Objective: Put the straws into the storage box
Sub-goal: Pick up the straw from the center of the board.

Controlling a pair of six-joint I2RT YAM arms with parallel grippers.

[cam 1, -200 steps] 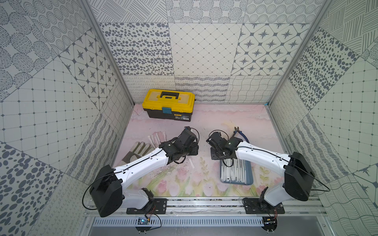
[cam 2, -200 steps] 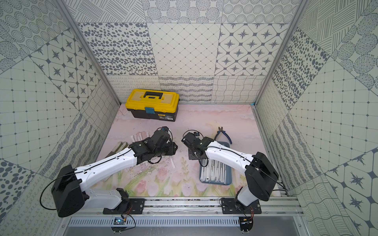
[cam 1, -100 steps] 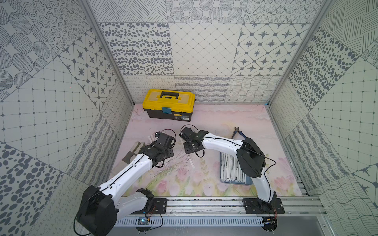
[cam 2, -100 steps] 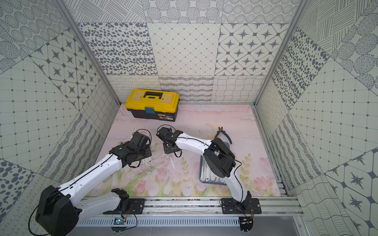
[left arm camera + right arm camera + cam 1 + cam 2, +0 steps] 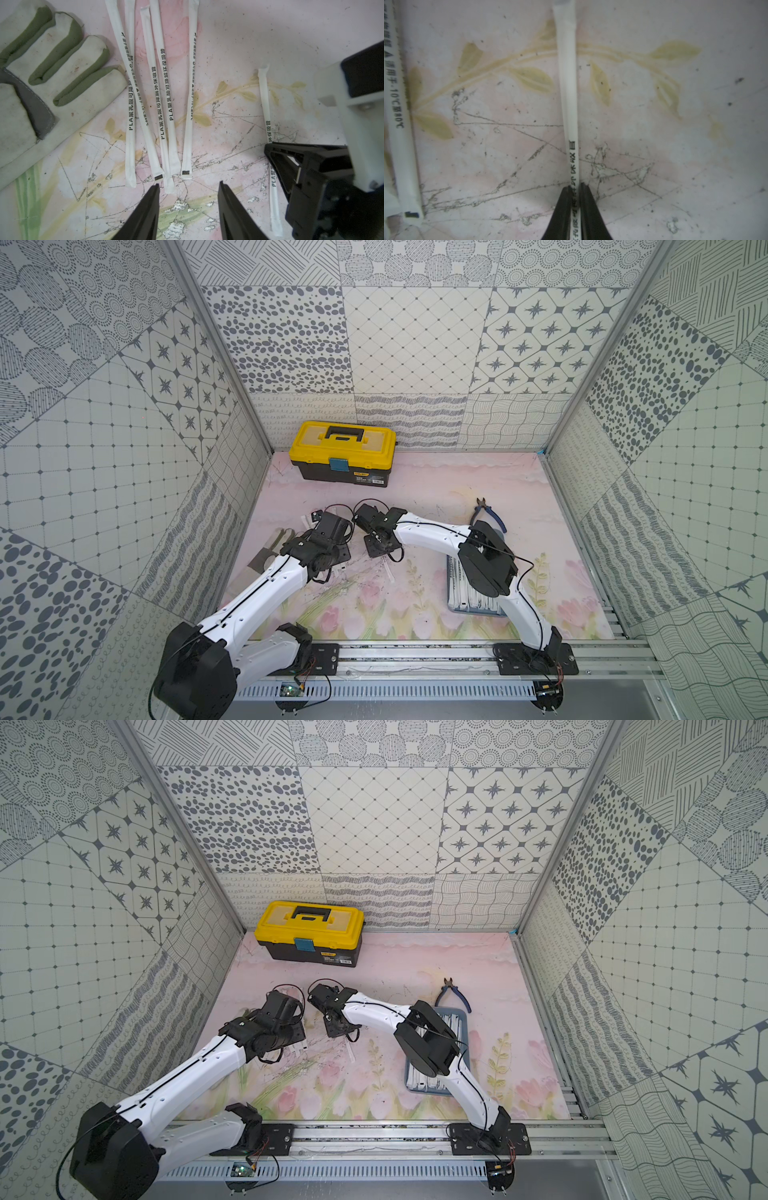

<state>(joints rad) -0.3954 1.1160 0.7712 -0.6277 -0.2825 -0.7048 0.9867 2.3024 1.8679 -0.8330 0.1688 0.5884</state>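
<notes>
From above, both hands' jaws are hard to make out. The wrist views show the right hand [image 5: 576,186] clamped on one straw [image 5: 566,72] and the left hand [image 5: 189,185] half-open and empty.

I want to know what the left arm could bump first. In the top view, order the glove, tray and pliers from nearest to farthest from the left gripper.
From the left gripper, in a top view:
1. Glove: close by, on its left side.
2. Tray: across on the right, toward the front.
3. Pliers: far right, just beyond the tray's back edge.
</notes>
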